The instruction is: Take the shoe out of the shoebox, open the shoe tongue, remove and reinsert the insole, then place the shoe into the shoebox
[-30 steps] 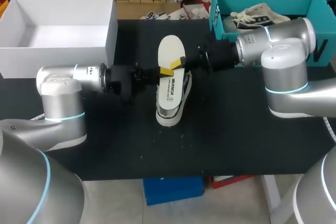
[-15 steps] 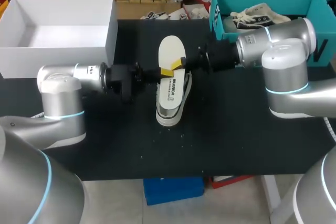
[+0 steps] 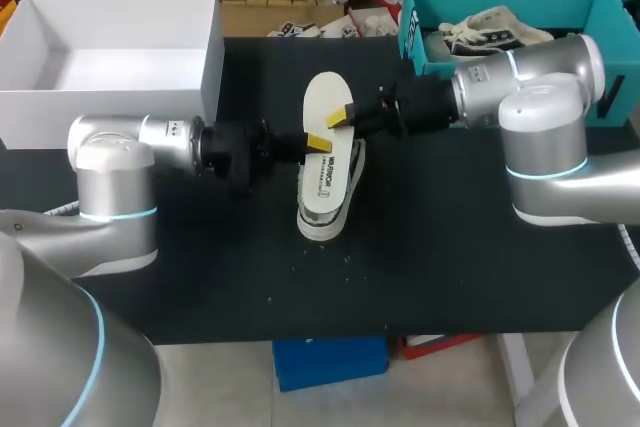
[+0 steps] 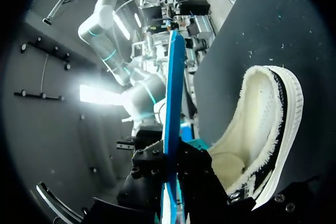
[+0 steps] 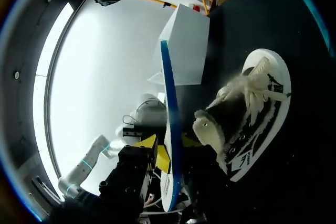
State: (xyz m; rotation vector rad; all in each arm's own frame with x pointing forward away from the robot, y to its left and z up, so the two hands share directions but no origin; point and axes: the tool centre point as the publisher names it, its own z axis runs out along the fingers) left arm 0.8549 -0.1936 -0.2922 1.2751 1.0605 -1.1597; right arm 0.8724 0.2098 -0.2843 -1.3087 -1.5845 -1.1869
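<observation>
Right pincer [image 3: 343,115] has drawn slightly toward the far right, away from the left pincer [image 3: 317,140]. Both stay clamped on the insole [image 3: 325,97], held over the shoe's [image 3: 328,192] far end at mid-desk [image 3: 450,267]. The white shoebox [image 3: 110,57] sits far left.

left pincer [image 3: 316,141]: clamped | right pincer [image 3: 344,115]: clamped | pose: level, facing each other

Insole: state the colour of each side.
The insole is cream on one side, blue on the other; head view shows cream best, left wrist view the blue.
</observation>
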